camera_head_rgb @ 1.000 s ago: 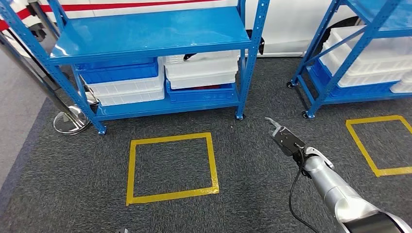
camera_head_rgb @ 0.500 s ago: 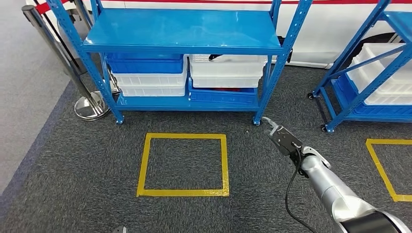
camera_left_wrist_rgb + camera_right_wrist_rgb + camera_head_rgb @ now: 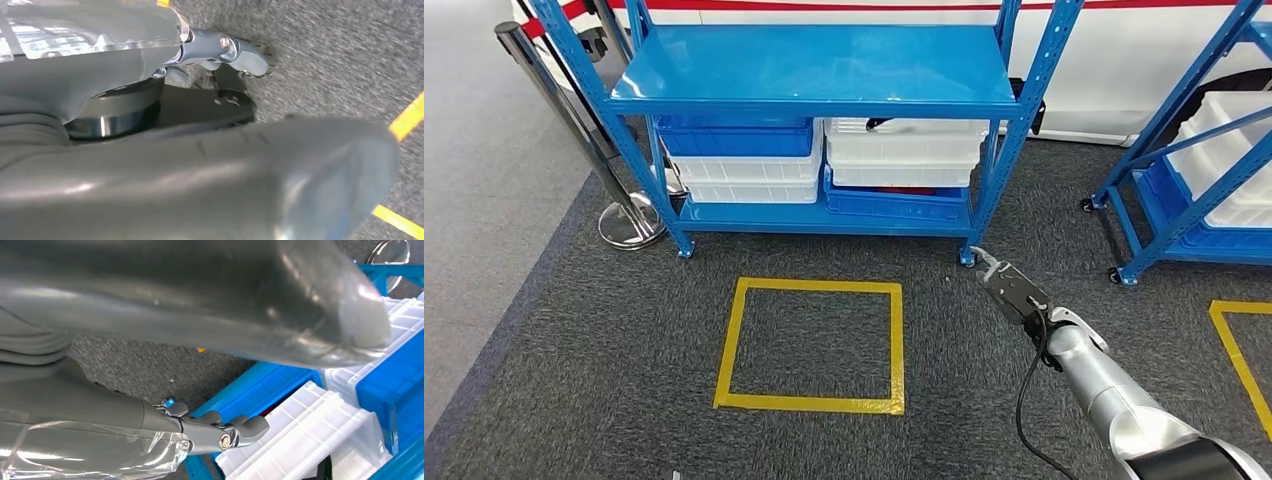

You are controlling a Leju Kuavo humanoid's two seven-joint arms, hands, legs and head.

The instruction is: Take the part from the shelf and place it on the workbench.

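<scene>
The whole head view has shifted since the earlier frames, so the camera moved, not the blue shelf (image 3: 819, 70), which now sits more centred. Right hand (image 3: 1007, 284) remains extended over the carpet near the shelf's front post, fingers apart, holding nothing. Left hand (image 3: 235, 50) appears empty, though blurred. A dark object, possibly the part (image 3: 882, 123), lies in the white bin (image 3: 906, 152) on the lower shelf.
</scene>
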